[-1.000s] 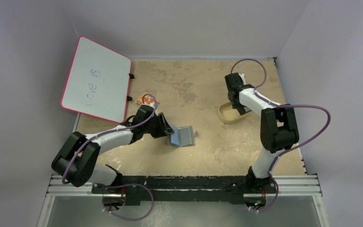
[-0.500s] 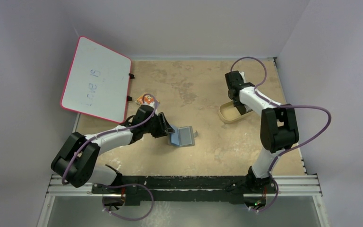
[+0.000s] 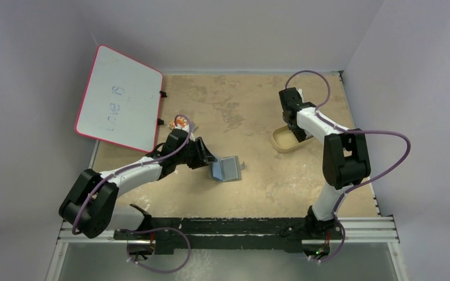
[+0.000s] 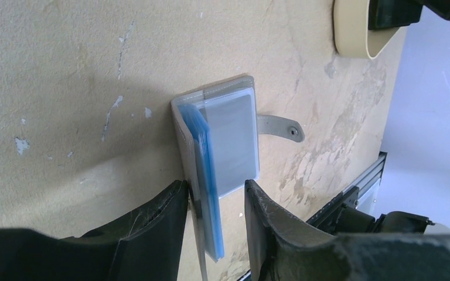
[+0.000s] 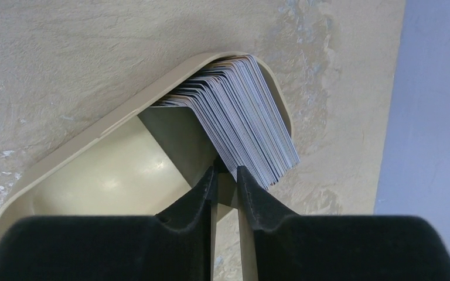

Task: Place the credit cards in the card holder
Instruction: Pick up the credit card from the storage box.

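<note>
The card holder [image 3: 225,168] lies open left of centre, its grey cover and light blue sleeves [image 4: 208,152] standing up and its snap strap [image 4: 281,126] pointing right. My left gripper [image 3: 210,161] is open and straddles that raised flap [image 4: 214,187]; the left finger touches the grey cover. The credit cards [image 5: 240,111] stand as a fanned grey stack in the tan tray [image 5: 111,175]. My right gripper [image 5: 225,170] reaches into the tray [image 3: 281,140], its jaws nearly closed and still closing at the near edge of the stack. From above, the cards are hidden by the right gripper [image 3: 297,136].
A red-framed whiteboard [image 3: 120,99] leans at the back left. A small orange packet [image 3: 181,123] lies just behind my left wrist. The table's right edge and the wall run close to the tray.
My left arm has shifted slightly back and left, and less blue shows on the holder from above. The right arm has barely moved.
</note>
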